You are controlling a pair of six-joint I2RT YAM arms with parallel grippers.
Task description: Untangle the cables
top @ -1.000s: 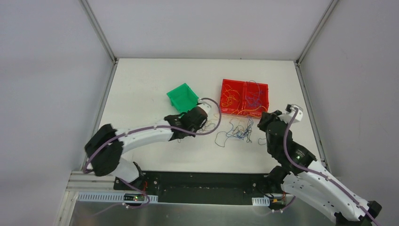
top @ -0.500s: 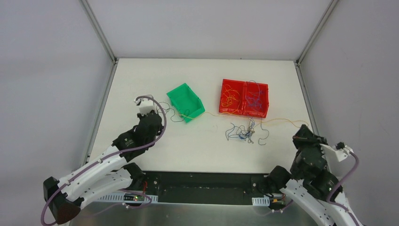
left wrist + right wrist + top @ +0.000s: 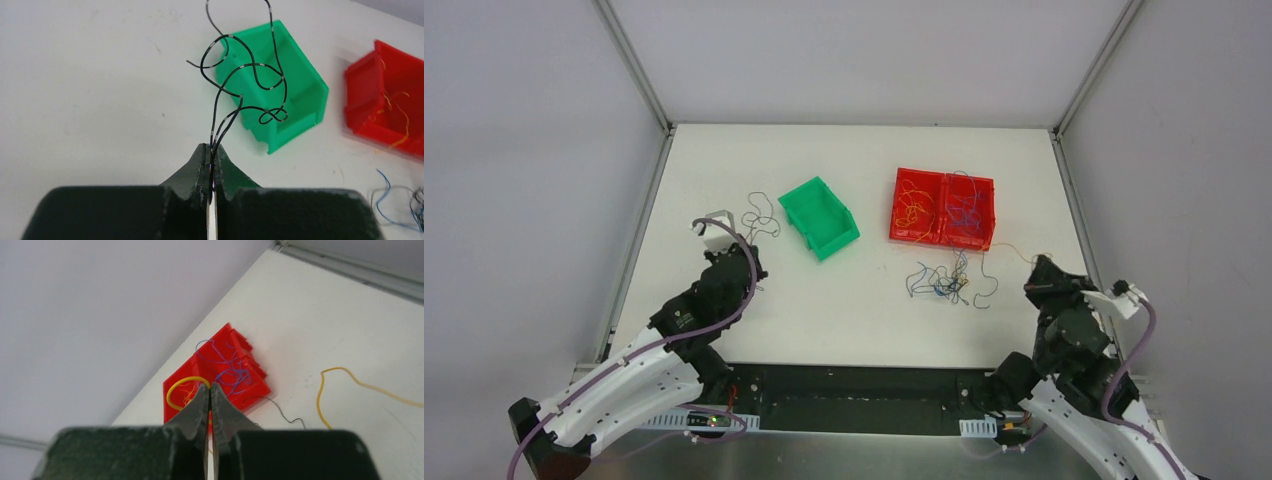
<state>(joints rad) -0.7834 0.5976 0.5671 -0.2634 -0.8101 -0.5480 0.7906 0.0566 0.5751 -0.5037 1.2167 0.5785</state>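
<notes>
My left gripper [image 3: 740,242] is shut on a thin black cable [image 3: 761,214] that curls over the table left of the green bin [image 3: 819,217]. In the left wrist view the black strands [image 3: 213,135] rise from the closed tips of the left gripper [image 3: 212,147] and loop in front of the bin. My right gripper [image 3: 1036,266] is shut on an orange-yellow cable [image 3: 170,392], which loops out at the tips of the right gripper [image 3: 208,386] and trails over the table. A small tangle of blue, black and yellow cables [image 3: 944,280] lies between the arms.
A red two-compartment bin [image 3: 944,208] holds orange-yellow strands on the left and blue strands on the right; it also shows in the right wrist view [image 3: 255,382]. The green bin shows in the left wrist view [image 3: 300,95]. White walls enclose the table.
The yellow cable that stretched taut from the green bin to my right gripper is slack and lies only on the right. The black cable has come away to the left. The right gripper moved slightly inward.
</notes>
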